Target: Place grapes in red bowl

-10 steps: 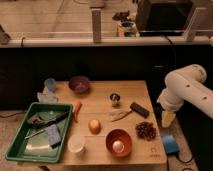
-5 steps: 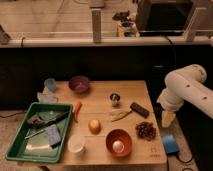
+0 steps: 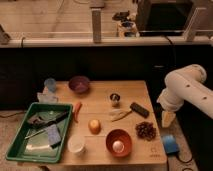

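The grapes (image 3: pixel 145 130), a dark reddish-purple cluster, lie on the wooden table (image 3: pixel 100 100) near its right front corner. Just left of them stands the red bowl (image 3: pixel 109 138), with a pale round object inside it. My gripper (image 3: pixel 168 119) hangs at the end of the white arm (image 3: pixel 185 92), beyond the table's right edge, to the right of the grapes and a little above them. It is open and holds nothing.
A black block (image 3: pixel 139 109), a small metal cup (image 3: pixel 115 98) and a pale peel-like piece (image 3: pixel 120 115) lie behind the grapes. An orange (image 3: pixel 94 125), a carrot (image 3: pixel 77 111), a white cup (image 3: pixel 76 144), a purple bowl (image 3: pixel 79 83) and a green tray (image 3: pixel 20 145) sit further left. A blue box (image 3: pixel 170 144) lies off the right edge.
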`<action>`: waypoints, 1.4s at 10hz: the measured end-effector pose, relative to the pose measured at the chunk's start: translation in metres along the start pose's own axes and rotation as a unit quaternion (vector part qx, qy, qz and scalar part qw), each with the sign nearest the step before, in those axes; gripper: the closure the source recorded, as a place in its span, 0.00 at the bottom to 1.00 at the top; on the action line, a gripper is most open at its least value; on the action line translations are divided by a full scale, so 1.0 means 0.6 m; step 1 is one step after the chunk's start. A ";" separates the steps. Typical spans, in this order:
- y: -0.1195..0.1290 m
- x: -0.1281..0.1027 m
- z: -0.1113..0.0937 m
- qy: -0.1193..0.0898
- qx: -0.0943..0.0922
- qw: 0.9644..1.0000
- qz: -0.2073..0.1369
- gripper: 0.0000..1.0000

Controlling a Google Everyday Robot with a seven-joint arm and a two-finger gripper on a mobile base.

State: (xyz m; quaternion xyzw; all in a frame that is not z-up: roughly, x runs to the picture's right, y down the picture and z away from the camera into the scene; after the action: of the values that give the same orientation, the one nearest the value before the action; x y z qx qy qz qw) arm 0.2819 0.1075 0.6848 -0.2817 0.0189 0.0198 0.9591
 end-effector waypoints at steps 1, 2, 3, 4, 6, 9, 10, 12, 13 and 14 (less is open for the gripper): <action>0.000 0.000 0.001 0.000 0.000 1.000 0.000 0.20; 0.002 -0.006 0.008 -0.005 -0.001 1.000 -0.006 0.20; 0.004 -0.024 0.019 -0.012 -0.002 1.000 -0.016 0.20; 0.005 -0.040 0.029 -0.017 -0.002 1.000 -0.025 0.20; 0.007 -0.044 0.038 -0.022 -0.002 0.999 -0.036 0.20; 0.020 -0.058 0.066 -0.025 -0.003 0.998 -0.059 0.20; 0.022 -0.061 0.075 -0.026 -0.001 0.997 -0.068 0.20; 0.029 -0.061 0.091 -0.031 -0.001 0.997 -0.078 0.20; 0.031 -0.061 0.103 -0.033 -0.002 0.996 -0.080 0.20; 0.033 -0.062 0.110 -0.035 -0.003 0.996 -0.084 0.20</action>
State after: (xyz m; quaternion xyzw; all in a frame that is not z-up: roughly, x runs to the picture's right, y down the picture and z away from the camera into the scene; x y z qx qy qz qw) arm 0.2452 0.1586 0.7315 -0.2843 -0.0385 -0.0504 0.9566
